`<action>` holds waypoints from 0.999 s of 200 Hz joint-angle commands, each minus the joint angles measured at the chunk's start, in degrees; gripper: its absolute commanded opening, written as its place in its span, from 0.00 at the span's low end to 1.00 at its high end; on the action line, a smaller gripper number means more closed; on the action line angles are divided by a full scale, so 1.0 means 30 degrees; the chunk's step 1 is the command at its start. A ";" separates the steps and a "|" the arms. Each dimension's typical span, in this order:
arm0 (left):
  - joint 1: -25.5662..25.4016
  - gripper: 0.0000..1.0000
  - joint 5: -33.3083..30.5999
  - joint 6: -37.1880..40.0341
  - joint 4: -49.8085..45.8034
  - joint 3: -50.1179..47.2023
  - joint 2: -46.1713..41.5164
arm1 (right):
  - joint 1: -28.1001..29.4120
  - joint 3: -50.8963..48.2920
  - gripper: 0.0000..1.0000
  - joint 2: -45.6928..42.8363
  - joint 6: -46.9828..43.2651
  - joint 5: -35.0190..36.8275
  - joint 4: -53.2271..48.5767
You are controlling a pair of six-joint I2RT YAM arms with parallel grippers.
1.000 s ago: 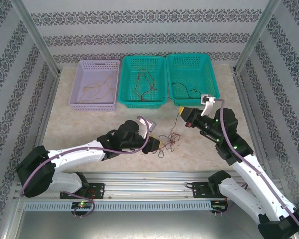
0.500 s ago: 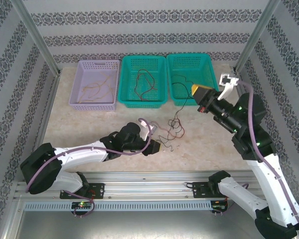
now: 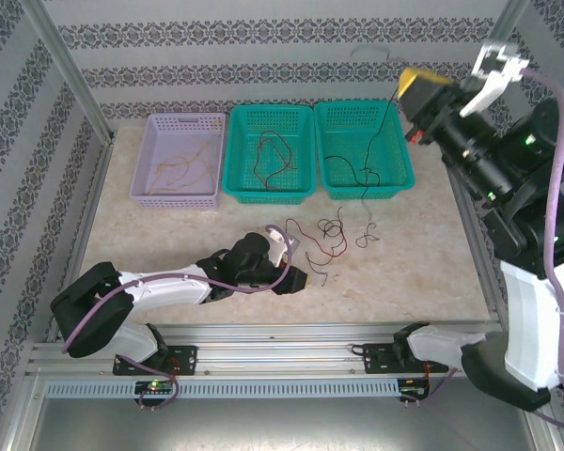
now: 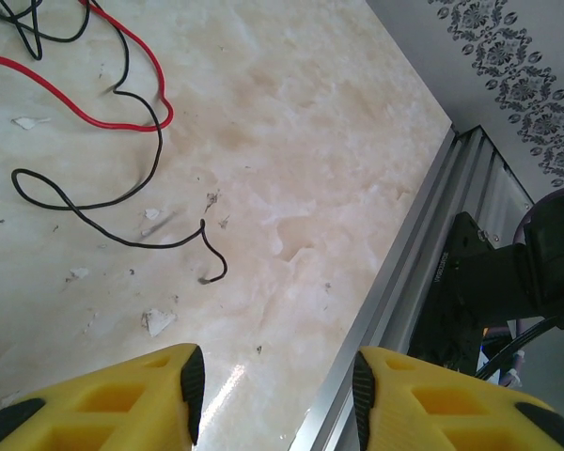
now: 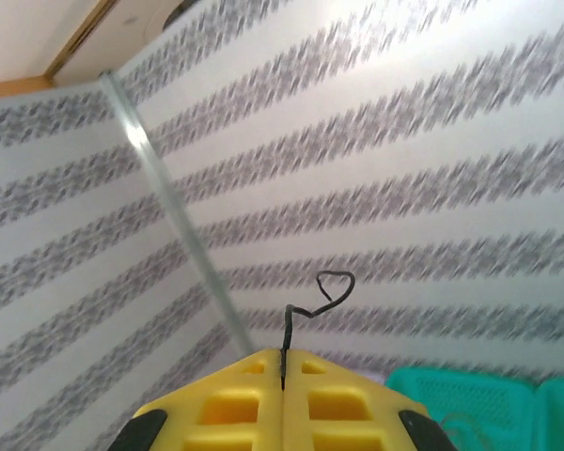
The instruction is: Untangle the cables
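While the right hand [image 3: 409,86] is high in the upper right of the overhead view, it is closed on one black cable [image 3: 365,221]. This cable hangs down in front of the right green basket [image 3: 357,105], and its lower end curls on the worktop [image 3: 169,235] just below that basket. In the right wrist view the two yellow fingers of the right hand [image 5: 283,362] are pressed together, and a short curled end of the black cable [image 5: 286,334] stands out above them.

The remaining tangle [image 3: 327,233], red and black, lies on the worktop near the middle of the frame. Just beside it, to the lower left, is the left hand [image 3: 299,279]. In its own wrist view the left hand [image 4: 277,385] is moderately wide, with nothing between the fingers. A red cable [image 4: 160,125] and a loose black cable [image 4: 132,243] lie ahead of it, in the upper left.

I judge the cables to be very light, soft and springy. They will keep their curls and catch on each other, so a hard pull could drag the whole tangle. It seems better to take one free end, pinched fully, because such a thin wire can slip out. The other hand can press the tangle down.
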 commanded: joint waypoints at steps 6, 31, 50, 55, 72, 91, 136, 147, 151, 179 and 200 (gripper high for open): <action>-0.0285 0.46 0.0284 0.0034 0.0885 -0.0287 -0.0548 | -0.0912 0.4040 0.00 0.3320 -0.2537 0.2361 -0.1425; -0.0285 0.47 0.0279 0.0029 0.0606 -0.0319 -0.0983 | -0.2277 0.7978 0.00 0.6611 -0.2440 0.2058 -0.1326; -0.0285 0.48 0.0277 0.0146 0.0139 -0.0267 -0.1391 | -0.2665 0.8756 0.00 0.8282 -0.3136 0.2546 -0.0309; -0.0285 0.48 0.0274 0.0175 0.0021 -0.0284 -0.1526 | -0.2792 0.8770 0.00 0.8693 -0.3374 0.2575 0.0022; -0.0285 0.51 0.0219 0.0234 -0.0263 -0.0378 -0.1990 | -0.3098 0.8849 0.00 1.0099 -0.4038 0.3443 0.0674; -0.0285 0.53 -0.0013 0.0344 -0.0552 -0.0581 -0.2530 | -0.3429 0.8804 0.00 1.1556 -0.4829 0.4471 0.1807; -0.0285 0.58 -0.0559 0.0857 -0.1388 -0.0875 -0.3561 | -0.4389 1.0605 0.00 1.4536 -0.3509 0.4117 0.3107; -0.0285 0.59 -0.0685 0.1101 -0.1694 -0.0818 -0.3671 | -0.4417 1.0810 0.00 1.4943 -0.3662 0.4147 0.3535; -0.0285 0.59 -0.0721 0.1194 -0.1795 -0.0793 -0.3684 | -0.4418 1.0862 0.00 1.5144 -0.3739 0.4387 0.3554; -0.0286 0.62 -0.1034 0.1594 -0.2256 -0.0565 -0.3605 | -0.4676 1.0923 0.00 1.6514 -0.4095 0.6905 0.3061; -0.0287 0.63 -0.1013 0.1772 -0.2336 -0.0302 -0.3281 | -0.4654 1.0640 0.00 1.7771 -0.4138 0.8182 0.1955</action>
